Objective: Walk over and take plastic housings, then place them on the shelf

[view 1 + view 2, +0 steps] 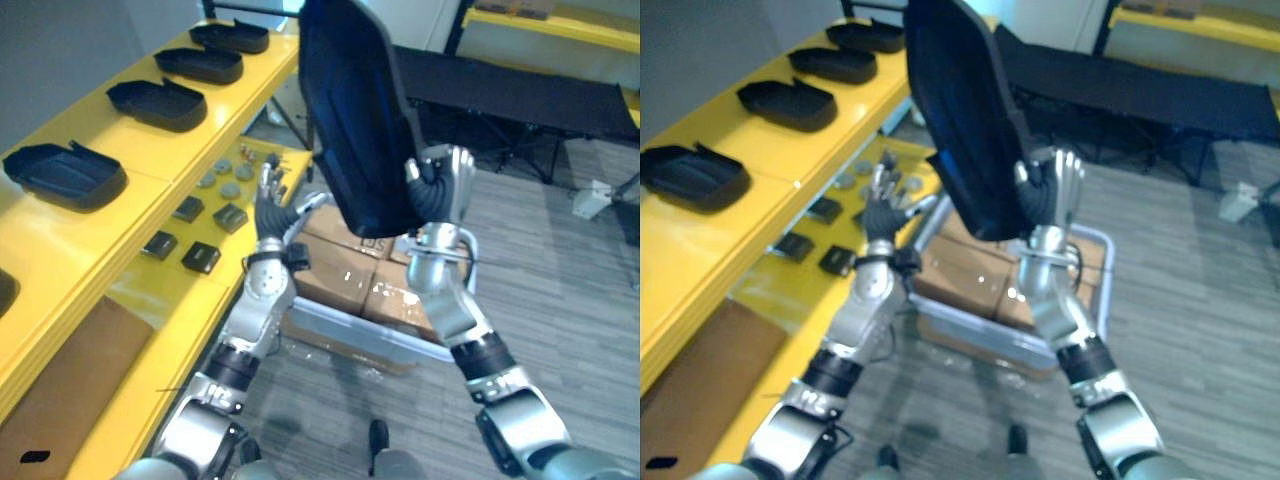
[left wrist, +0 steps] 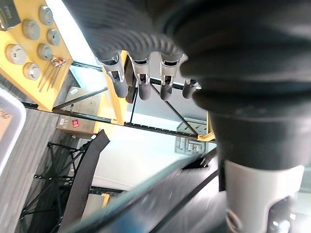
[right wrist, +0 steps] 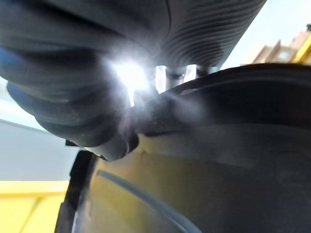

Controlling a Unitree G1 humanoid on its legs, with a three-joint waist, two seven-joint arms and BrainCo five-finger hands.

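Observation:
A large dark plastic housing [image 1: 358,110] stands upright in the air in front of me, its lower right edge pinched by my right hand [image 1: 441,187], whose fingers curl round the rim [image 3: 160,111]. My left hand [image 1: 270,205] is raised beside the housing's lower left edge with its fingers [image 2: 141,77] straight, apart from it and holding nothing. Several more dark housings [image 1: 158,103] lie in a row on the top of the yellow shelf [image 1: 140,160] at my left.
On the shelf's lower level lie small black blocks [image 1: 200,257] and round grey discs [image 1: 230,188]. A grey crate with cardboard boxes [image 1: 350,280] stands on the floor below my hands. A black folding cot [image 1: 520,95] is at the back right.

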